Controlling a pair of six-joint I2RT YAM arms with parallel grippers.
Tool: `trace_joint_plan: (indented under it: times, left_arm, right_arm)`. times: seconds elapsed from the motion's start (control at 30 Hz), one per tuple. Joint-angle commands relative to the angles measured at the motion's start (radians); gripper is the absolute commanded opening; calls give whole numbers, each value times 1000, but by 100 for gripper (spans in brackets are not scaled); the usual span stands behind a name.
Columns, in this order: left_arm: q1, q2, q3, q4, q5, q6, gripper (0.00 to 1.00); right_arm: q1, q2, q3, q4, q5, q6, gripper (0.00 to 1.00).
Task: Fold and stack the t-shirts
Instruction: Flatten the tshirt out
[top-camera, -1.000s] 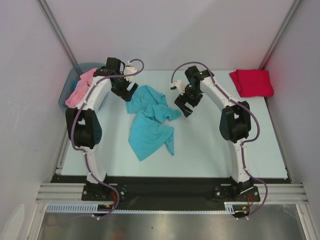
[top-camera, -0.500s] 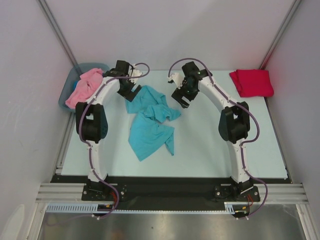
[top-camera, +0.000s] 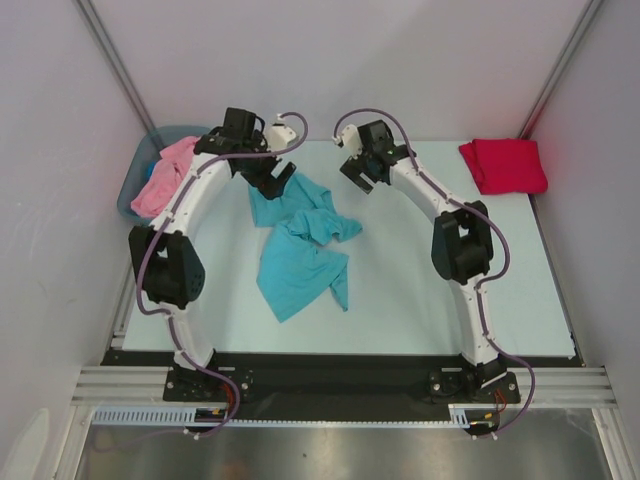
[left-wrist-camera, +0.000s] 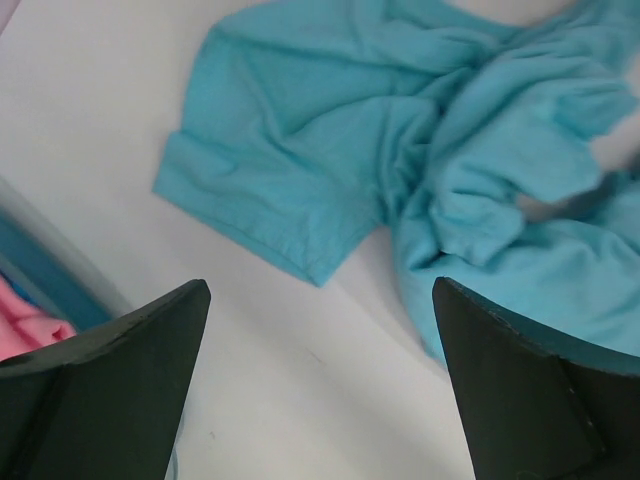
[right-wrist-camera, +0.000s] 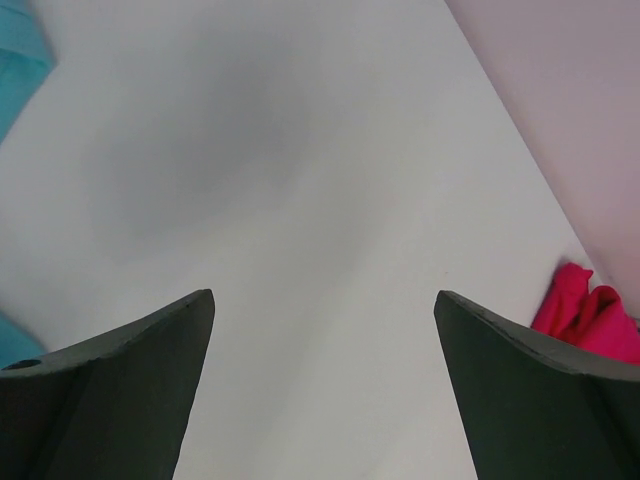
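Obs. 1: My left claw (top-camera: 272, 178) is spread wide, with nothing between its fingers (left-wrist-camera: 110, 380). It hangs over the far end of the teal t-shirt (top-camera: 300, 245). From above I cannot tell whether it touches the cloth. My left wrist camera shows the dark fingertips framing pale tabletop and one short sleeve, with no fabric pinched.

Obs. 2: My right claw (top-camera: 358, 176) is likewise wide apart and holds nothing. It sits over bare table (top-camera: 420, 290), just right of the teal t-shirt's far edge. Its wrist camera shows only tabletop between the fingers (a sliver of teal at the left border, a bit of red low on the right by the wall).

Obs. 3: The teal t-shirt is unfolded and crumpled, lying on the table between my two arms, somewhat left of centre. One sleeve lies flat toward the far left, the middle is bunched in wrinkles, and the lower part trails toward my bases.

Obs. 4: The red t-shirt (top-camera: 503, 165) is folded into a compact block at the far right corner of the table, well apart from both claws.

Obs. 5: The pink t-shirt (top-camera: 165, 175) is heaped in the grey-blue bin (top-camera: 190, 133) at the far left corner of the table, spilling over its near rim.
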Motion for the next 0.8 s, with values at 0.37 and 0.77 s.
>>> trace_joint_plan:
  times: [0.37,0.77]
  left_arm:
    - [-11,30,-73,-404,457,195,100]
    - [-111,82,-224,-444,376,367,100]
  right_arm:
    - [-49,26,-14,148,199,-18,100]
    - [-126,-9,-11,147,224,-71,100]
